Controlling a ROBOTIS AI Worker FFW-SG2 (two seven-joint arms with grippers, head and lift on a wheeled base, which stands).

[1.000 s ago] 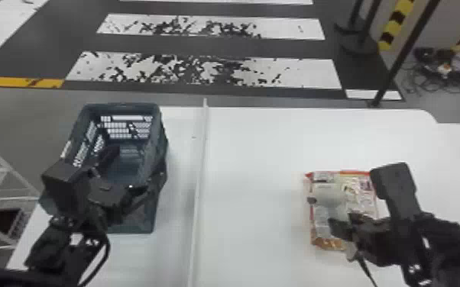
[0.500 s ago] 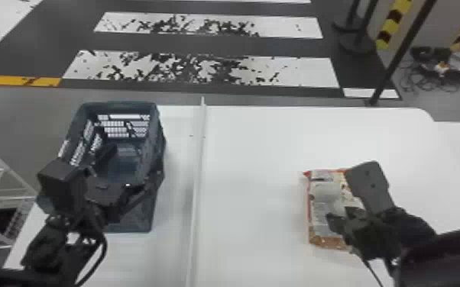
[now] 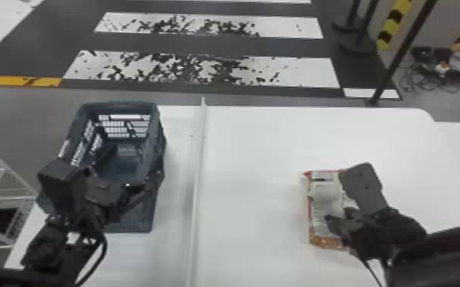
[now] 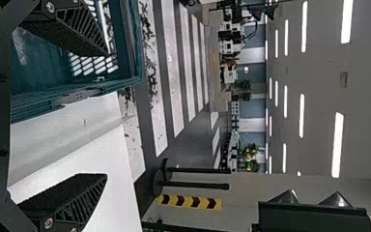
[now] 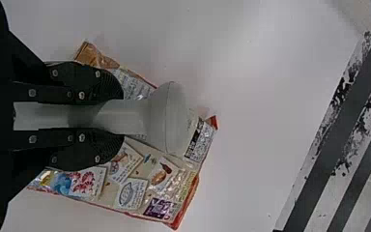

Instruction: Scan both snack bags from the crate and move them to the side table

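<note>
With white scanner (image 5: 169, 116) gripped by right gripper (image 5: 123, 116) and fingers of left gripper (image 4: 107, 114) apart, aim steadily at snack bag (image 5: 157, 180), minimizing glare.

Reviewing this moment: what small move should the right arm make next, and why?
Probably a slight shift of the scanner toward the small-print panel near the red corner of the snack bag. The right gripper has the scanner's handle clamped between its fingers, its head overlaps the bag just beside that panel, and the bag lies on the table. Whether a scan has registered, I can't tell.
</note>
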